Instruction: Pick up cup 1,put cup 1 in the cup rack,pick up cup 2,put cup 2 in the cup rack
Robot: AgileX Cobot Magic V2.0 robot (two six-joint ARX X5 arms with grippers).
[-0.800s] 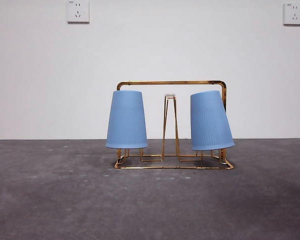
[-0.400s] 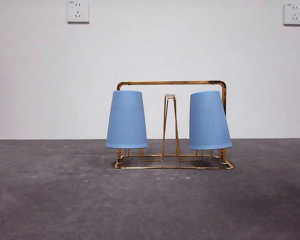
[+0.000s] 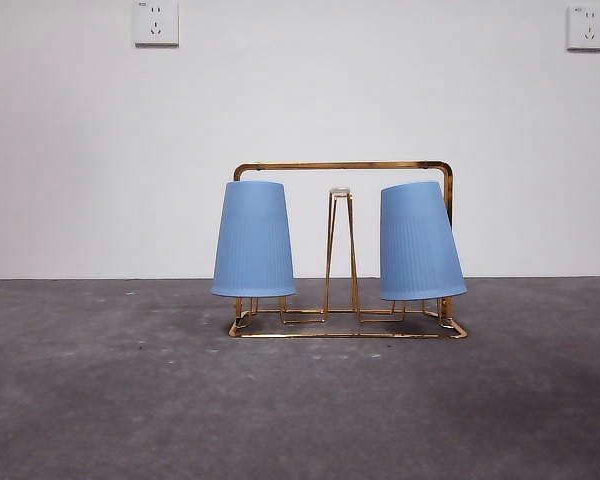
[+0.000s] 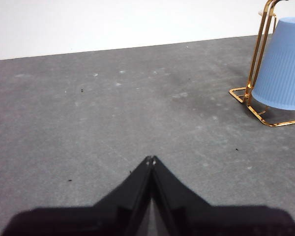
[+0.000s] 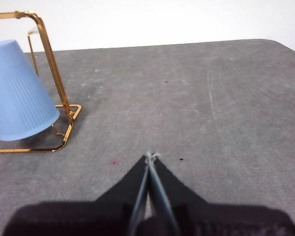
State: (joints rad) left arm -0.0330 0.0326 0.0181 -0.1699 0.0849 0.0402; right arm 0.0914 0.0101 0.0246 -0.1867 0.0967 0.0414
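The gold wire cup rack [image 3: 342, 166] stands mid-table. Two blue ribbed cups hang upside down on its prongs: one [image 3: 253, 240] upright on the left, the other [image 3: 420, 243] on the right, tilted. In the left wrist view the left cup [image 4: 282, 66] and the rack's corner [image 4: 250, 101] lie off to one side, well away from my left gripper [image 4: 151, 159], which is shut and empty above bare table. In the right wrist view the tilted cup [image 5: 17, 91] and the rack frame [image 5: 51, 59] sit apart from my right gripper [image 5: 150, 156], also shut and empty. Neither arm shows in the front view.
The grey table [image 3: 300, 400] stretches around the rack. A white wall with two sockets [image 3: 156, 22] [image 3: 588, 27] stands behind. The table's far corner [image 5: 278, 43] shows in the right wrist view.
The right cup rocks slightly on its prong, its lower rim swinging a little left and then partly back. The left cup and the rack stay still.
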